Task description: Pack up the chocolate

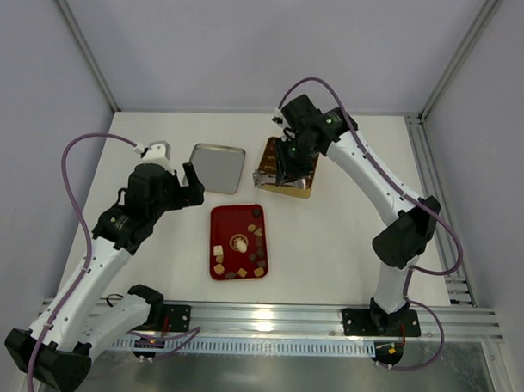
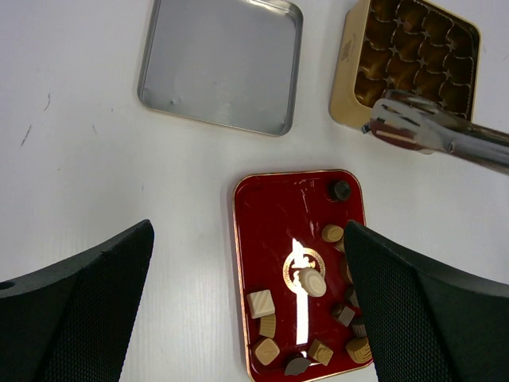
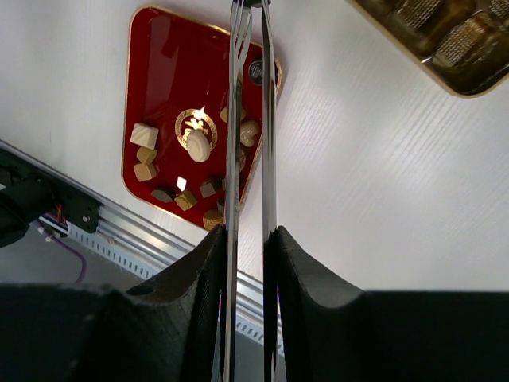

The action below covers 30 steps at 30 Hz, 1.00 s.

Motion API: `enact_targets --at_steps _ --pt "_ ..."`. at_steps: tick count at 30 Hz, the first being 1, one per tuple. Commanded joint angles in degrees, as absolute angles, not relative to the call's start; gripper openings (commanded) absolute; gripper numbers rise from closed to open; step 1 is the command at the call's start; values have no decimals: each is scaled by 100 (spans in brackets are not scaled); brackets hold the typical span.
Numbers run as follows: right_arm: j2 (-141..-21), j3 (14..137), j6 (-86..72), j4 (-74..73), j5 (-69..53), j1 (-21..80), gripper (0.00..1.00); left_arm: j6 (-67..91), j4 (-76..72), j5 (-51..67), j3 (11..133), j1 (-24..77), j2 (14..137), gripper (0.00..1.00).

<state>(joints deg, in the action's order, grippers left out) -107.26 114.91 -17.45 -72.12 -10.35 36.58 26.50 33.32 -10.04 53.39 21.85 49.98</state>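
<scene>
The chocolate lies on the red tray (image 1: 222,219): several tan cubes (image 2: 261,303), dark lumps (image 2: 341,189) and one whitish round piece (image 2: 312,281), which also shows in the top view (image 1: 240,243) and the right wrist view (image 3: 197,145). My right gripper (image 1: 289,158) is shut on metal tongs (image 3: 266,119). The tongs' tip (image 2: 394,119) hangs at the near edge of the gold tin (image 2: 343,95) and carries another small dark piece. My left gripper (image 2: 248,239) is open and empty, high above the tray's left side.
A square silver lid (image 1: 217,167) lies upside down left of the gold tin (image 1: 304,187). An aluminium rail (image 1: 327,317) runs along the near table edge. White walls and frame posts close the back and sides.
</scene>
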Motion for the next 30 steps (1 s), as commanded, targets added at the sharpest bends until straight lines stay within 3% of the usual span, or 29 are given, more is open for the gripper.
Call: enact_targets --at_steps 1,16,30 --pt "-10397 11856 -1644 -7199 -949 3341 32 2610 3270 -1055 5458 2180 5001 100" --pt "-10678 12129 -1740 -6671 -940 1926 32 2610 3270 -1011 5458 2180 5080 100" --pt "-11311 12454 -1810 -6460 -826 1574 32 2610 3278 -1046 5449 2180 5115 100"
